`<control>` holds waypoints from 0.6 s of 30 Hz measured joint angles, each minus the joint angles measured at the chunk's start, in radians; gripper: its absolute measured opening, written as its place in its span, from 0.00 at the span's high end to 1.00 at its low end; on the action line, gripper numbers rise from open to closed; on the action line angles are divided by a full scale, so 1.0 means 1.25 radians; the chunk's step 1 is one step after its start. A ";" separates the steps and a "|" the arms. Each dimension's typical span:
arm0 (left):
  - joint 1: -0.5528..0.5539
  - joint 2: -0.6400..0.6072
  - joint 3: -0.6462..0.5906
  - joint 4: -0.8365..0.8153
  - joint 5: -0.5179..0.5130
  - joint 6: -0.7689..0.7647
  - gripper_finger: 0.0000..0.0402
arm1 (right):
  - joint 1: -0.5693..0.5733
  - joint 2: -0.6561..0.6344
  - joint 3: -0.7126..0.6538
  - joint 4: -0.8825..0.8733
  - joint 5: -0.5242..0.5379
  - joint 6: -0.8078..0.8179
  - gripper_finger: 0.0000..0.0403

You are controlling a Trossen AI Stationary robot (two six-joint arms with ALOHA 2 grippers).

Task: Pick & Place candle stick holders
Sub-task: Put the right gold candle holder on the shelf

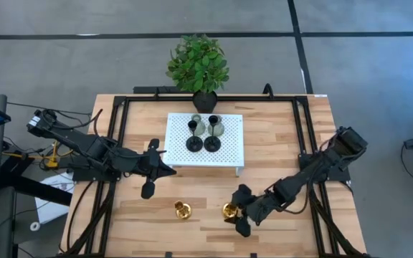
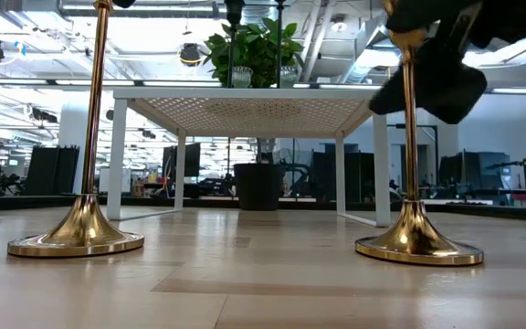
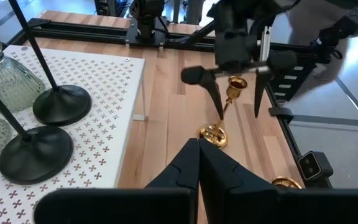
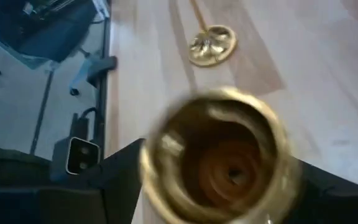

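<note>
Two shiny gold holders stand upright on their round bases on the near part of the wooden table, one to the left [image 1: 183, 209] and one to the right [image 1: 229, 210]. My right gripper [image 3: 235, 102] is open. Its fingers stand on either side of the right gold holder's cup [image 3: 235, 84], with a gap showing on each side. That cup looms large in the right wrist view [image 4: 219, 155]. My left gripper [image 3: 197, 163] is shut and empty beside the left edge of the white platform [image 1: 228, 154]. Two black holders [image 1: 193, 143] [image 1: 212, 143] and two grey-green holders [image 1: 198, 123] [image 1: 217, 127] stand on the platform.
A green plant in a black pot [image 1: 199, 68] stands at the table's far edge behind the platform. Black frame rails [image 1: 117, 136] [image 1: 303, 136] run along the table's left and right sides. Bare wood lies between the platform and the gold holders.
</note>
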 joint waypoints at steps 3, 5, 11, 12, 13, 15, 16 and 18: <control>0.000 0.000 0.000 0.001 0.000 0.000 0.99 | 0.000 0.036 -0.003 0.023 -0.004 0.011 0.35; 0.000 0.000 0.000 0.001 0.000 0.000 0.99 | 0.000 0.045 -0.003 0.029 -0.005 0.026 0.40; 0.000 0.000 0.000 0.001 0.000 0.000 0.99 | 0.000 0.050 -0.002 0.027 -0.006 0.033 0.66; 0.000 0.000 0.000 0.001 0.000 0.000 0.99 | -0.001 0.049 -0.002 0.028 -0.006 0.033 0.72; 0.000 0.000 0.000 0.001 0.000 0.000 0.99 | -0.002 0.049 -0.002 0.028 -0.006 0.033 0.78; 0.000 0.000 0.000 0.001 0.000 0.000 0.99 | -0.002 0.041 -0.002 0.022 -0.004 0.032 0.90; 0.000 0.000 0.000 0.001 0.000 0.000 0.99 | -0.003 0.038 -0.002 0.025 -0.007 0.033 0.94; 0.000 0.000 0.000 0.001 0.000 0.000 0.99 | -0.007 0.027 0.002 0.009 -0.004 0.027 0.97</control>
